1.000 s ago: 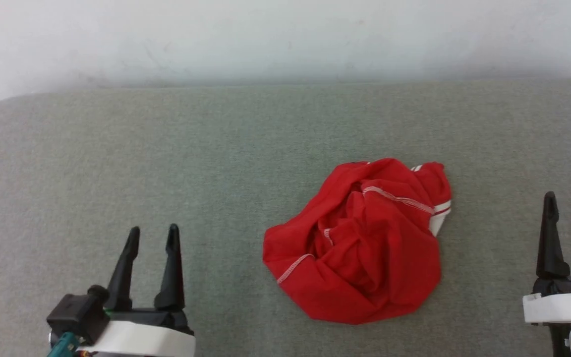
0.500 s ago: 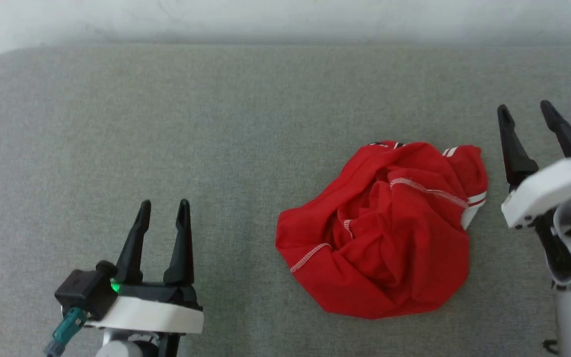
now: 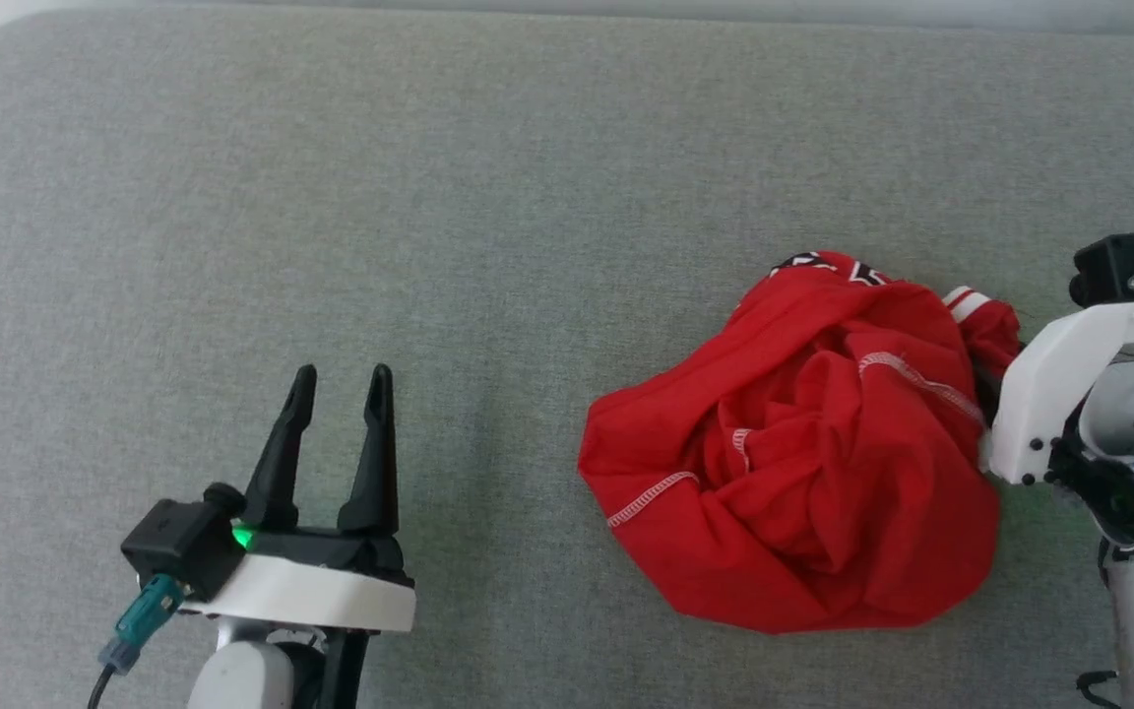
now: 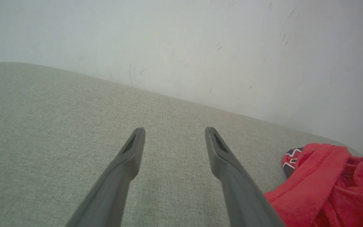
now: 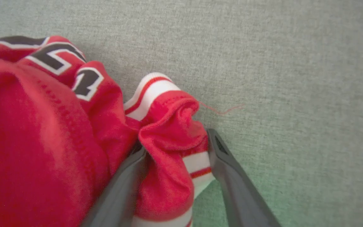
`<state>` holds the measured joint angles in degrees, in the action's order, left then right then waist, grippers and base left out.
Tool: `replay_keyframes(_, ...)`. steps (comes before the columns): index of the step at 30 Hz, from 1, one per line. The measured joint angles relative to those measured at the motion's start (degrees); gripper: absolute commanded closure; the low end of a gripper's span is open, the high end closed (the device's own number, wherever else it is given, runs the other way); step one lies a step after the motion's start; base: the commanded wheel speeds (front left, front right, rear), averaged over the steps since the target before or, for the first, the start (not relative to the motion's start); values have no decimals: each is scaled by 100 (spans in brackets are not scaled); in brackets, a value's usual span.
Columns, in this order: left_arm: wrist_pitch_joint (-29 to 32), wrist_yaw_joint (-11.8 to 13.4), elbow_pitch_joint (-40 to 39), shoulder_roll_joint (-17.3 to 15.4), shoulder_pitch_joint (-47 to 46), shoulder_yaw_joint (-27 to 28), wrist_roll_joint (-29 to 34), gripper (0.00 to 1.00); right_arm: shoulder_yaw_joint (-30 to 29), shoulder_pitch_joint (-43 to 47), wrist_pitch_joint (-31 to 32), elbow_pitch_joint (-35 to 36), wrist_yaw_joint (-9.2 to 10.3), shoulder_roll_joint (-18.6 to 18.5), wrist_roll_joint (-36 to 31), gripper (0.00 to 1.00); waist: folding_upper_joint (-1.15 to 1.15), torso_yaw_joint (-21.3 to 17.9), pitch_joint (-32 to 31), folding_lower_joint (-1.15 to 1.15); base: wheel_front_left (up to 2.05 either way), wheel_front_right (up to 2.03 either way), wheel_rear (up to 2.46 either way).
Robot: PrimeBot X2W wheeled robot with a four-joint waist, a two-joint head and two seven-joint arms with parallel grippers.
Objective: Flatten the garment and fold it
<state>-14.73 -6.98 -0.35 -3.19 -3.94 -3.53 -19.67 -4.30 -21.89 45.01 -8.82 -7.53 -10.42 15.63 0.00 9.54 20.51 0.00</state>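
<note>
The garment (image 3: 793, 473) is a crumpled red heap on the grey fabric surface, right of centre; black-and-white print peeks out at its far edge. My right gripper (image 5: 175, 143) stands open at the heap's right side, with a red fold edged in red-white striped trim (image 5: 156, 91) between its two fingers. In the head view its white wrist (image 3: 1059, 394) covers those fingers. My left gripper (image 3: 341, 372) is open and holds nothing, well to the left of the garment (image 4: 320, 189), above bare surface.
The grey fabric surface (image 3: 528, 197) stretches wide to the left and beyond the heap, with a rounded far-left corner. A white wall (image 4: 200, 47) rises behind its far edge. A loose red thread (image 5: 222, 110) lies beside the trim.
The head camera has tilted down, shifting the whole picture. My right gripper has swung in from the right and now straddles a fold at the garment's right edge. The left gripper stays open.
</note>
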Motion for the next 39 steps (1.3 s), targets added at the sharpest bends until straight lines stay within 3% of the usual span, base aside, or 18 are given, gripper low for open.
replay_keyframes(1,-1,-1,20,0,-22,-12,-15,0,-34,-15,71,-1,0,8,23,83,0,19,11,0,0,0,0)
replay_keyframes(2,0,-1,37,0,-36,-22,-46,0,-75,-23,88,1,0,30,26,100,0,33,12,0,0,0,0)
replay_keyframes(9,-1,-2,180,3,-31,-1,-99,0,-279,-185,-505,-40,-2,90,-278,100,0,4,-209,1,0,0,0)
replay_keyframes(22,-1,49,196,14,360,75,-100,0,-461,-1355,-1369,650,-1,-833,-832,100,0,-195,-1081,-1,0,0,0)
replay_keyframes(25,0,49,191,15,434,109,-100,0,-5,-1337,-1493,866,-1,-825,-828,100,0,-223,-1200,-2,0,0,0)
replay_keyframes(31,0,51,204,20,474,59,-108,0,1481,-778,-1628,920,0,-275,-300,100,0,-215,-1229,-1,0,0,0)
replay_keyframes(39,0,49,358,22,410,-131,-196,0,3333,-127,-2094,-31,0,381,335,100,0,6,-1135,0,0,0,0)
